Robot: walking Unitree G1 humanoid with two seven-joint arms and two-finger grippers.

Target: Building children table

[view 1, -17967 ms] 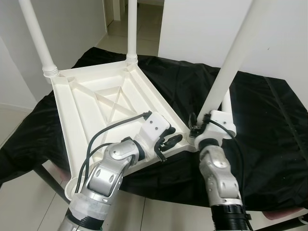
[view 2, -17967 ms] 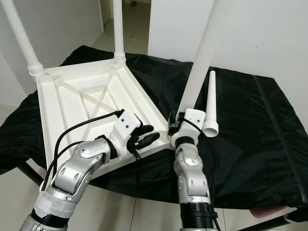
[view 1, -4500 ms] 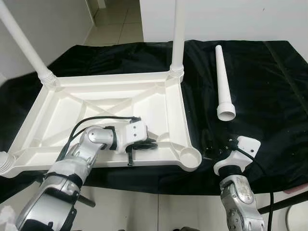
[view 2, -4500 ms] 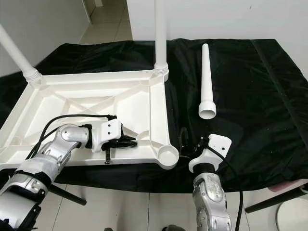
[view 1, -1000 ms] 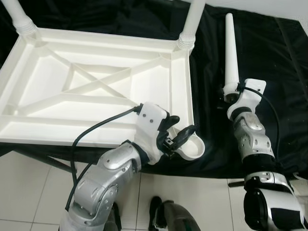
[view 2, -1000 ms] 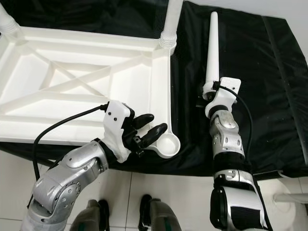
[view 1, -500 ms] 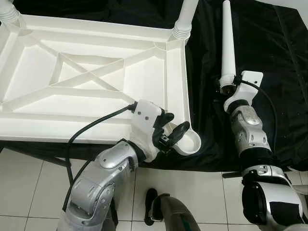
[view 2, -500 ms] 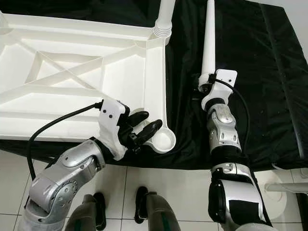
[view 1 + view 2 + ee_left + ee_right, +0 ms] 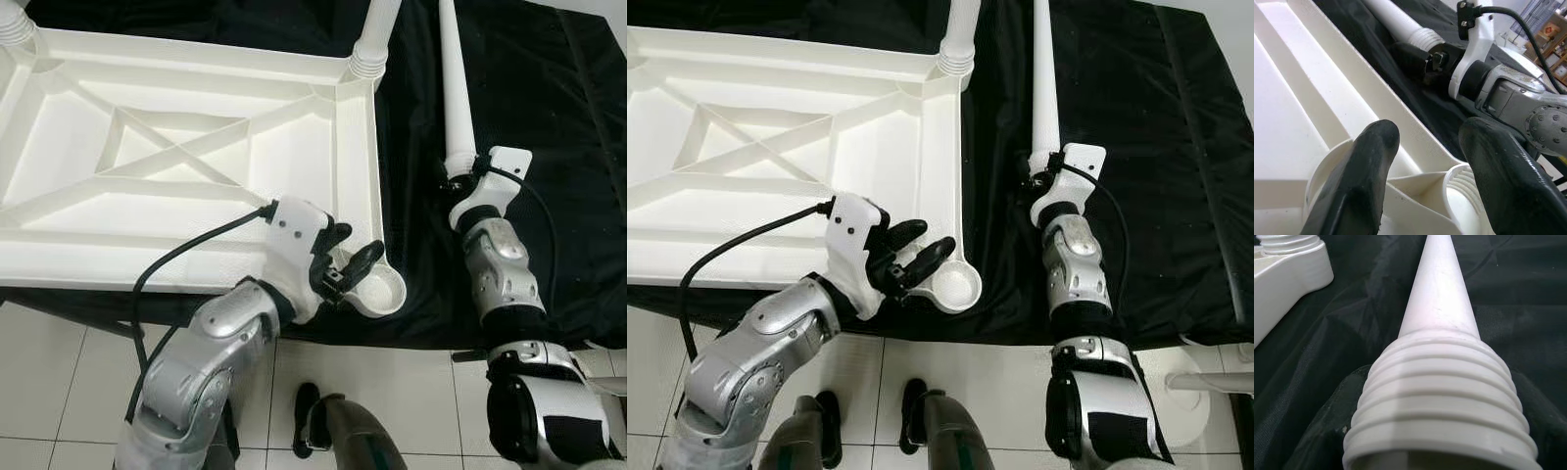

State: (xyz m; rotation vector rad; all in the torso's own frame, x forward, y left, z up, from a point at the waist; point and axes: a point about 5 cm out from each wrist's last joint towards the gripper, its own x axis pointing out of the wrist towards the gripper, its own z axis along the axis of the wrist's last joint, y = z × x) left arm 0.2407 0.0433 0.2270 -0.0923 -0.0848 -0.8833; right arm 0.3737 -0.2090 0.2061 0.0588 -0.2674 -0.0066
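The white table top (image 9: 176,127) lies upside down on a black cloth, with two legs screwed in at its far corners (image 9: 370,39). My left gripper (image 9: 351,262) is open, one finger (image 9: 1364,171) over the rim and the other (image 9: 1503,166) outside it, right at the near corner's threaded socket (image 9: 385,291). A loose white leg (image 9: 1043,78) lies on the cloth to the right. My right gripper (image 9: 1039,174) is shut on its ribbed wide end (image 9: 1440,396), a black finger (image 9: 1334,431) on either side.
The black cloth (image 9: 549,117) covers a low stand and ends just past the socket at the near edge. Below it is tiled floor with dark shoes (image 9: 338,431). A white round object (image 9: 1207,392) sits on the floor at the right.
The whole view has shifted a little, so the camera moved. Both grippers keep their places at the socket and at the leg's ribbed end.
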